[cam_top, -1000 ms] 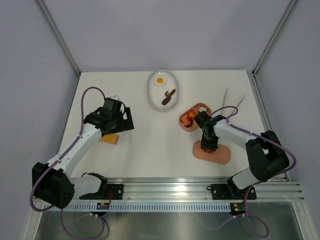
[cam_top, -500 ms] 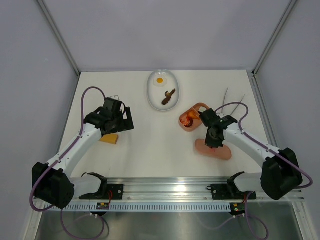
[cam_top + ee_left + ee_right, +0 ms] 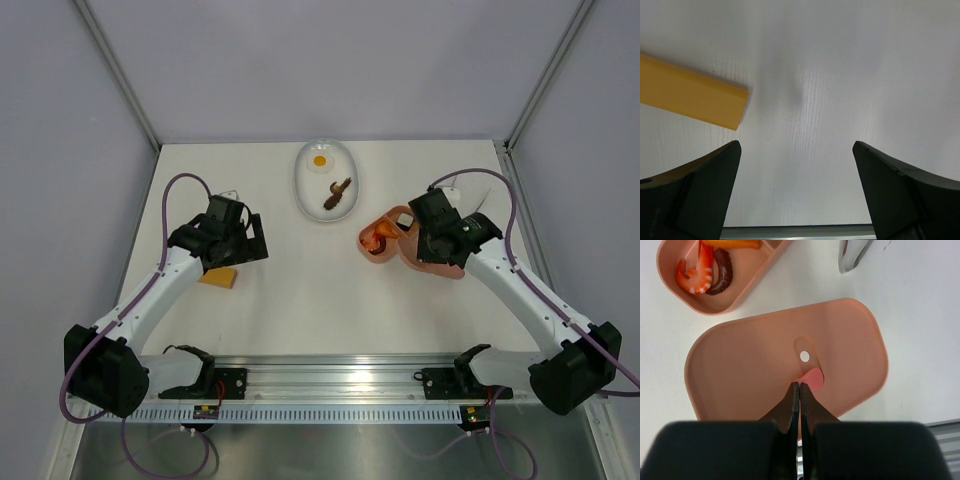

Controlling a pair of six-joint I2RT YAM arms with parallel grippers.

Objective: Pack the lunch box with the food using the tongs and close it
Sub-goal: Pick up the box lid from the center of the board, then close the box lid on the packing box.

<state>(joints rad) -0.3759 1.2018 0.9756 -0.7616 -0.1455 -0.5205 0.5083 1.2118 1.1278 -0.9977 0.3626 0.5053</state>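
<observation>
**Fig. 1. Lid pick-up, R arm; 3 views.**

(a) R wrist view. The right gripper (image 3: 799, 386) has both fingers pressed together with no gap, their tips pinching the small pink-red tab (image 3: 813, 377) that stands up from the middle of the lid (image 3: 740, 365). The lid is flat, salmon-pink and round-cornered. An oval recess with 1 white dot sits just above the tab. Whether the lid is clear of the table cannot be told.

Just beyond the lid's far edge, upper L, is the lunch box tub (image 3: 747, 275). It is open and divided into compartments. The near one holds 1 orange shrimp (image 3: 692, 272) and 1 dark brown curled piece (image 3: 723, 274), touching each other. 1 orange piece (image 3: 735, 244) lies at the frame edge. The joined end of the silver tongs (image 3: 852, 252) rests on the table, upper R, apart from the lid.

(b) Top view. The lid is beneath the R gripper, just R of the tub. Further L and back is a white dish (image 3: 300, 185) holding 1 fried egg (image 3: 320, 160) and 1 brown piece (image 3: 336, 193), apart from each other.

(c) L wrist view. The left gripper (image 3: 795, 145) has its fingers spread wide and holds nothing, over bare table (image 3: 840, 75). A yellow-orange block (image 3: 690, 97) lies near its L finger, not touching.
</observation>
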